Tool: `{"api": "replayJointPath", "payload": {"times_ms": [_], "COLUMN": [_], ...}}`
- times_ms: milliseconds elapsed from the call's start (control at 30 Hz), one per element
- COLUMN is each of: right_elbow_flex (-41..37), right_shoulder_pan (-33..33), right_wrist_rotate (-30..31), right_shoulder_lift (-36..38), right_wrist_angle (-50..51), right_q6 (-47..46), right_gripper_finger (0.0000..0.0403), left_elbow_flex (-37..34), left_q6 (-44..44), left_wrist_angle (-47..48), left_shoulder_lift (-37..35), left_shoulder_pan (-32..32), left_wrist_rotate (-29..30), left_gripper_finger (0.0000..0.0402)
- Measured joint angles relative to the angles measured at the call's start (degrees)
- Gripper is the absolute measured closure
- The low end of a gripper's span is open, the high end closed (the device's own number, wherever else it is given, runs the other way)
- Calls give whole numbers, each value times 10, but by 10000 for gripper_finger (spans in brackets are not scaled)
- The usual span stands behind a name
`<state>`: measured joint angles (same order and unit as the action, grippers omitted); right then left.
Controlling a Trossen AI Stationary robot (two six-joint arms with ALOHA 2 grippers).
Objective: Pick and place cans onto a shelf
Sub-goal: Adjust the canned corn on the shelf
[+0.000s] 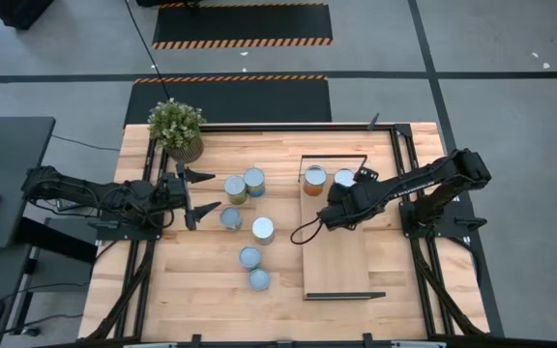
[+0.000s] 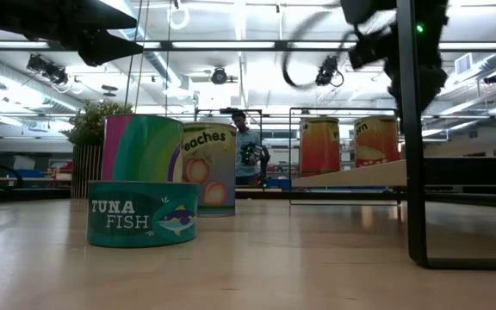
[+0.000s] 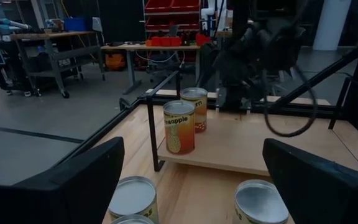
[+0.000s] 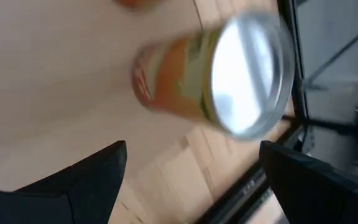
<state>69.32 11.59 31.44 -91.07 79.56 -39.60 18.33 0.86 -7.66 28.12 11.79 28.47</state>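
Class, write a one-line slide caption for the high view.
Two cans stand on the shelf, six cans wait on the table, open left gripper beside them, right gripper over the shelf.

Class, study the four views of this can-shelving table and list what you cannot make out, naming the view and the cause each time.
- The right gripper over the light-wood shelf: high view, fingers too small to judge.
- The orange-labelled tin can: right wrist view, label blurred, unreadable.
- The silver-topped can: left wrist view, cut off by the picture edge.
- The multicoloured tall can: low view, base hidden by the teal tuna can.
- The left gripper is plainly open.
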Motion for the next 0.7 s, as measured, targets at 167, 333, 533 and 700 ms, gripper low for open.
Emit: {"api": "replayJointPath", "payload": {"times_ms": [167, 333, 533, 700], "right_elbow_flex": [69, 98, 92, 101], "right_shoulder_pan": [0, 3, 14, 11], "right_wrist_rotate": [10, -5, -69, -75], "right_shoulder_lift": [0, 0, -30, -65], "right_wrist_angle": [-35, -191, -409, -485], "right_q6": [35, 121, 244, 339], "right_gripper_finger": [28, 28, 28, 28], "left_elbow_flex": [0, 0, 0, 0], "left_q6": [0, 3, 11, 11], "left_wrist_angle": [-7, -6, 0, 0], "left_shoulder_lift": [0, 0, 0, 0], "left_shoulder_pan": [-1, -1, -1, -1], "left_wrist_rotate": [0, 0, 0, 0], "left_gripper_finger": [12, 12, 12, 12]}}
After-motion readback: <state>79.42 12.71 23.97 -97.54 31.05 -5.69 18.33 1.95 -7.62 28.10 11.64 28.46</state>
